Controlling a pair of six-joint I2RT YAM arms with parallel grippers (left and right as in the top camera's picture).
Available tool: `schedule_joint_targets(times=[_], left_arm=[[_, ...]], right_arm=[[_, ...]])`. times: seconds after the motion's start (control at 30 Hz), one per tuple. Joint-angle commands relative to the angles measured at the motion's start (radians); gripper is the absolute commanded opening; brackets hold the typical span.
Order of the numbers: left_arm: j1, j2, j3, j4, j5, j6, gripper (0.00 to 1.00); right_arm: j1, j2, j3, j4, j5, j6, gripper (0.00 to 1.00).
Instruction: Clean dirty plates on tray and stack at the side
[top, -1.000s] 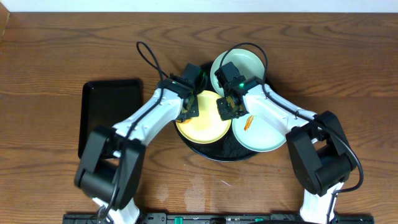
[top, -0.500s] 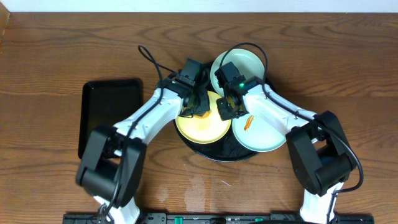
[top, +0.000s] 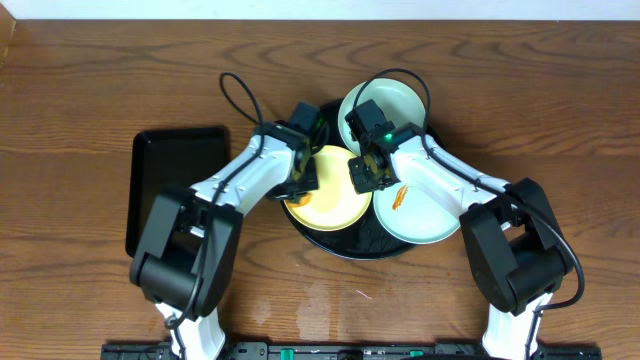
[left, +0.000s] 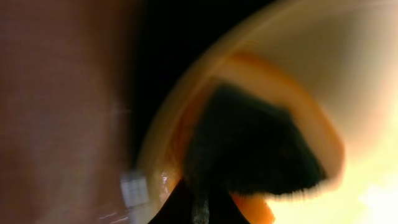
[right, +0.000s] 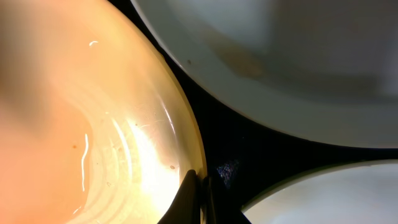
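On the round black tray (top: 345, 247) lie three plates. The pale yellow plate (top: 335, 200) is at the left, one mint plate (top: 392, 100) at the back, and another mint plate (top: 420, 215) with an orange smear at the right. My left gripper (top: 303, 180) is shut on a dark fuzzy-edged pad (left: 249, 143), pressed onto the yellow plate (left: 348, 74) with its orange sponge side showing. My right gripper (top: 362, 175) is shut on the yellow plate's right rim (right: 186, 143), with both mint plates (right: 280, 56) close by.
A rectangular black tray (top: 175, 185) lies left of the round tray on the brown wood tabletop (top: 100, 90). Both arms reach in from the near edge, and their cables loop over the back of the round tray.
My left gripper swung right and back across the yellow plate, then returned toward its left rim. The right gripper and all plates stayed put.
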Motion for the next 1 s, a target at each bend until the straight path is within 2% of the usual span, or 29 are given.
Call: schedule_joint_targets(times=[0.0, 0.3, 0.43, 0.67, 0.87, 0.97], left_arm=[[0.021, -0.069, 0.005, -0.041, -0.226, 0.012, 0.07], [0.024, -0.359, 0.006, -0.048, -0.239, 0.034, 0.08], [0.058, -0.519, 0.006, -0.071, -0.239, 0.034, 0.07], [0.255, -0.690, 0.005, -0.201, -0.240, 0.035, 0.07], [0.456, -0.690, 0.002, -0.318, -0.237, 0.042, 0.07], [0.517, -0.673, -0.001, -0.328, -0.195, 0.042, 0.08]], right_arm=[[0.009, 0.013, -0.008, -0.019, -0.021, -0.016, 0.01], [0.011, 0.007, 0.004, -0.021, -0.031, -0.021, 0.01], [0.022, -0.015, 0.037, -0.024, -0.093, -0.097, 0.01], [0.056, -0.079, 0.087, -0.049, -0.039, -0.137, 0.01], [0.085, -0.153, 0.091, -0.058, 0.114, -0.140, 0.01], [0.103, -0.202, 0.091, -0.061, 0.223, -0.140, 0.01]])
